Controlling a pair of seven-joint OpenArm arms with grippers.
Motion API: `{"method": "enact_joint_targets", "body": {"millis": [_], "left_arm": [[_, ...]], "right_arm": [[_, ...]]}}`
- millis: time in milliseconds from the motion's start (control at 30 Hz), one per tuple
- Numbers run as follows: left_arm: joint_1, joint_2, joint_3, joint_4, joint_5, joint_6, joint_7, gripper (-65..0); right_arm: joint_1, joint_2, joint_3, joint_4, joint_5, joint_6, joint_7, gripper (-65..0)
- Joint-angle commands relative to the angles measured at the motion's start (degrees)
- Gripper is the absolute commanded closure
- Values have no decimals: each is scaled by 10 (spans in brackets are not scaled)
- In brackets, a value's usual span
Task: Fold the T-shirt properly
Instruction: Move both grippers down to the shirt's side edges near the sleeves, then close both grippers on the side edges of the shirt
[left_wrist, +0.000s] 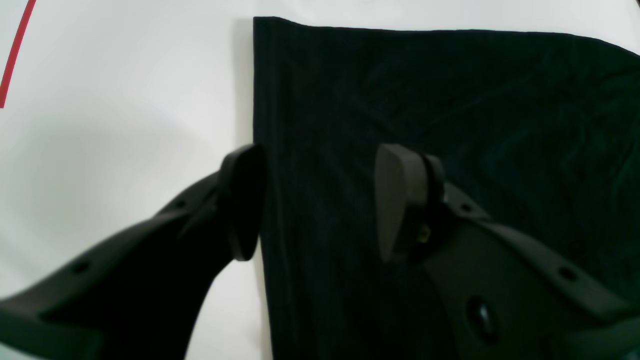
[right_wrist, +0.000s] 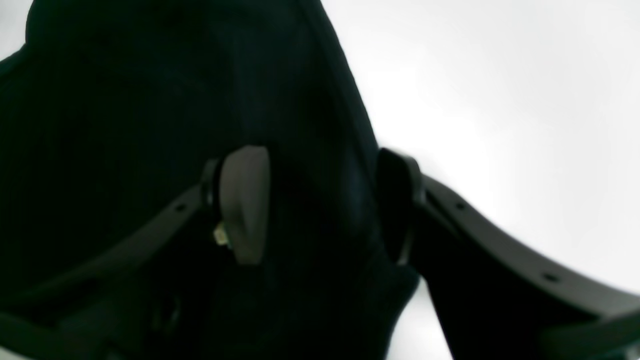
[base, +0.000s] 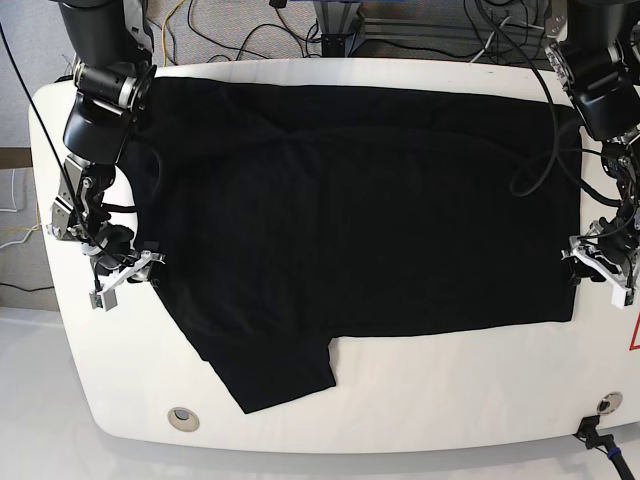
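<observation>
The T-shirt (base: 350, 220) lies spread flat across the white table (base: 450, 400), one sleeve reaching toward the front edge. The left gripper (left_wrist: 320, 205) sits at its hem edge, jaws spread, one finger over cloth (the other over bare table). The right gripper (right_wrist: 322, 205) straddles the opposite edge, jaws wide.

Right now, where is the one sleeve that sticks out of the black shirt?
In the base view, the sleeve of the T-shirt juts toward the table's near edge, left of centre, closest to the right hand.
</observation>
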Motion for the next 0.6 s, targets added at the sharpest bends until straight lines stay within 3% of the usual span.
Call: {"method": "enact_joint_targets", "body": {"millis": [0, 67, 167, 200, 333, 433, 567], "left_arm": [[-18, -13, -4, 6, -7, -1, -17, -332], [-23, -13, -3, 4, -7, -1, -15, -333], [-24, -12, -5, 1, -8, -3, -16, -333], [-28, -12, -2, 3, -9, 4, -7, -332], [-33, -10, -1, 3, -14, 1, -10, -338], [-34, -9, 8, 4, -26, 0, -12, -338], [-37, -9, 28, 6, -39, -1, -11, -340]], "right_arm": [[16, 8, 3, 6, -13, 7, 3, -302], [15, 7, 6, 4, -20, 9, -2, -221], [13, 6, 7, -3, -25, 12, -4, -48], [18, 9, 8, -1, -28, 11, -4, -165], [20, 12, 6, 4, -22, 8, 9, -297], [23, 11, 7, 1, -18, 6, 25, -329], [35, 11, 3, -12, -26, -13, 60, -290]]}}
